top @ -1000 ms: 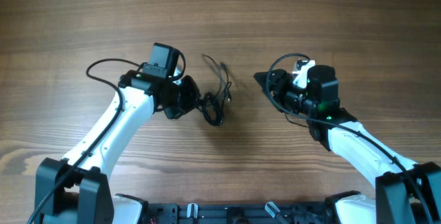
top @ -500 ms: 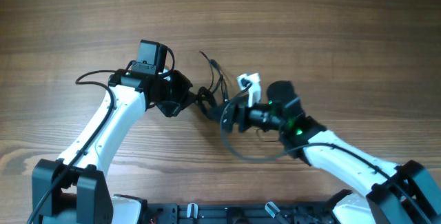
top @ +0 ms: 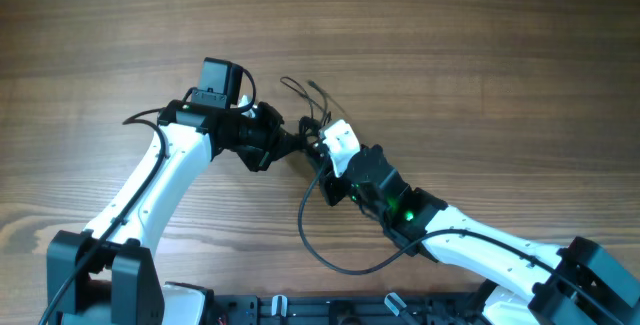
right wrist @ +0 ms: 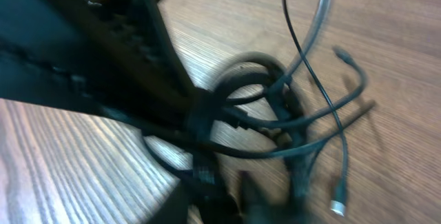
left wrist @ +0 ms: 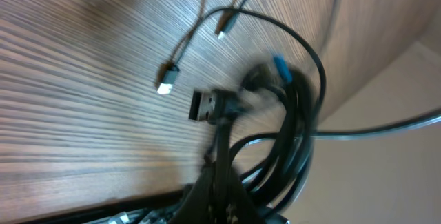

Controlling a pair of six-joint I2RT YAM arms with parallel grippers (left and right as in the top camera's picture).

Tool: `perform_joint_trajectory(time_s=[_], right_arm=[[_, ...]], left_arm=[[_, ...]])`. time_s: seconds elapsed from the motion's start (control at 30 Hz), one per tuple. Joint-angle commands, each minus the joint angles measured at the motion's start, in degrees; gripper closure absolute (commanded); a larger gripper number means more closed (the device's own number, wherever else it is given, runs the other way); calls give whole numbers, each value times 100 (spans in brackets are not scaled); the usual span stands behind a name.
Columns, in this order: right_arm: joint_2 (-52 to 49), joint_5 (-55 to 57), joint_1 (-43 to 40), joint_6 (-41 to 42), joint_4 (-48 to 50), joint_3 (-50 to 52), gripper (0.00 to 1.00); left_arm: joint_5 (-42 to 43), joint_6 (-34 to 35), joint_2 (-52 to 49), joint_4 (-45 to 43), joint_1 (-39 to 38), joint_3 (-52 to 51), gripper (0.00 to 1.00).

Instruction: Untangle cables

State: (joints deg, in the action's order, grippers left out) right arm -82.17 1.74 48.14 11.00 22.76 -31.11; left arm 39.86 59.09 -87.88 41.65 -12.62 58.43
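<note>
Overhead, cables: the thin black flexible cables point(top: 308, 127) sit knotted about midway between the left and right edges of the brown wood-grain tabletop point(top: 500, 45). Loose strands fan toward the far edge.
Overhead, left gripper: the left gripper point(top: 289, 144) has its jaws closed on the knot, and we judge that this anchors it.
Overhead, right gripper: the right gripper point(top: 320, 152) meets the knot from the right-edge side, likely to draw a strand free. Its jaws are slightly open.
Left wrist: the pinched coil runs up from the fingers point(left wrist: 219, 177), while silver-tipped plug ends point(left wrist: 165, 84) lie slack on the wood.
Right wrist: the view is blurred. We see a loop clamped by the other arm's jaws, but the right gripper's own fingertips are unclear.
</note>
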Motion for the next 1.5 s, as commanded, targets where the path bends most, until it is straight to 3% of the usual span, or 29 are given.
perform_joint_trajectory(time_s=[0.0, 0.1, 0.27, 0.33, 0.43, 0.5, 0.57, 0.63, 0.73, 0.8, 0.93, 1.0, 1.07, 1.23, 1.37, 1.47], right_arm=[[83, 597, -48, 251, 251, -72, 96], [343, 595, -48, 892, 640, -72, 96], [756, 623, -101, 887, 564, -72, 96], [756, 697, -144, 852, 466, -72, 96], [756, 1274, -214, 868, 168, -72, 96], [756, 1368, -214, 872, 188, -72, 96], [756, 1370, -216, 957, 234, -72, 96], [756, 1366, -227, 1029, 234, -72, 96], [756, 1368, -243, 1276, 223, -72, 96], [756, 1360, -243, 1617, 212, -72, 96], [756, 734, -249, 2997, 42, -72, 96], [756, 280, -306, 3644, -90, -72, 96], [754, -289, -481, 4168, -190, -72, 96], [754, -1204, -1064, 4597, -247, -72, 96], [750, -1663, -1532, 4916, -317, -72, 96], [750, -1709, -1596, 4918, -490, -72, 96]], left_arm=[[66, -623, -9, 39, 26, -28, 96], [-1064, -940, -9, 428, 24, -28, 96], [-2763, -918, -11, 1329, 26, -28, 96], [-2962, -918, -11, 1506, 26, -28, 96], [-2983, -949, -11, 1746, 26, -28, 96], [-2643, -1344, -11, 1768, 26, -28, 95], [-1342, -2428, -9, 1513, 26, -28, 86], [-413, -3176, -11, 1311, 26, -28, 68], [-323, -3141, -9, 1047, 26, -28, 46], [-326, -2850, -11, 837, 26, -28, 40], [-337, -2337, -9, 269, 26, -28, 18], [-501, -2258, -9, 17, 20, -28, 16], [-1379, -2258, 2, -234, -42, -28, 15], [-2673, -2308, 22, -710, -481, -31, 12], [-2680, -2371, 22, -1029, -903, -31, 12], [-2234, -2374, 68, -1460, -1088, -31, 12]])
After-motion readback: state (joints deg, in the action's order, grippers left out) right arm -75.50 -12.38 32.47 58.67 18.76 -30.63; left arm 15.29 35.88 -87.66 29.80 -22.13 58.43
